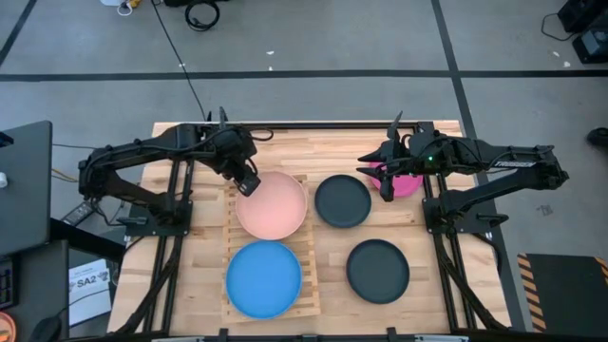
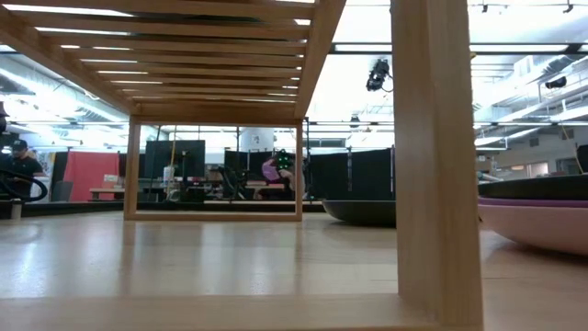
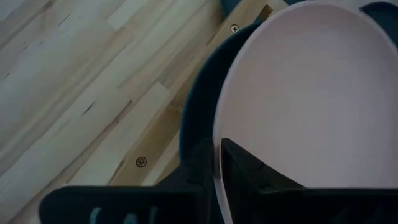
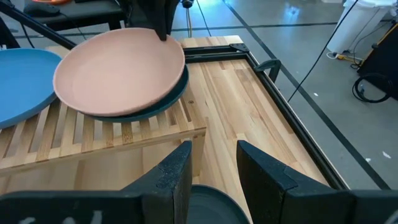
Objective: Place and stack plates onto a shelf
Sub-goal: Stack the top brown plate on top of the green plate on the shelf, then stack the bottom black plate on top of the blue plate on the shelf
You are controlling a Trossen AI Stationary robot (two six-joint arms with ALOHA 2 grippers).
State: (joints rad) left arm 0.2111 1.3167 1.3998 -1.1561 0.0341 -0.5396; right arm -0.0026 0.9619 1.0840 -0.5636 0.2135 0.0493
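Note:
My left gripper [image 1: 247, 183] is shut on the far-left rim of the salmon pink plate [image 1: 275, 207], over the far half of the slatted wooden shelf [image 1: 310, 249]. A teal plate [image 4: 172, 93] lies on the slats under the pink one. The blue plate [image 1: 263, 278] rests flat on the shelf's near half. My right gripper [image 1: 385, 186] is open and hovers between the magenta plate [image 1: 410, 183] and a dark grey plate [image 1: 342, 200]. It touches nothing. My left gripper pinches the pink plate's rim [image 3: 219, 163] between its two fingers, one finger on the upper face [image 3: 245, 168] and one under the rim. The fingers come slanting down from the table's far-left side. The plate is tilted, its held edge higher, over the teal plate [image 3: 198, 106].
A second dark grey plate [image 1: 377, 271] sits on the table near the right front; the low view shows purple and pink plates stacked under a dark one [image 2: 542, 188]. A shelf leg [image 2: 432, 156] stands close in that view. Bare planks lie left of the shelf.

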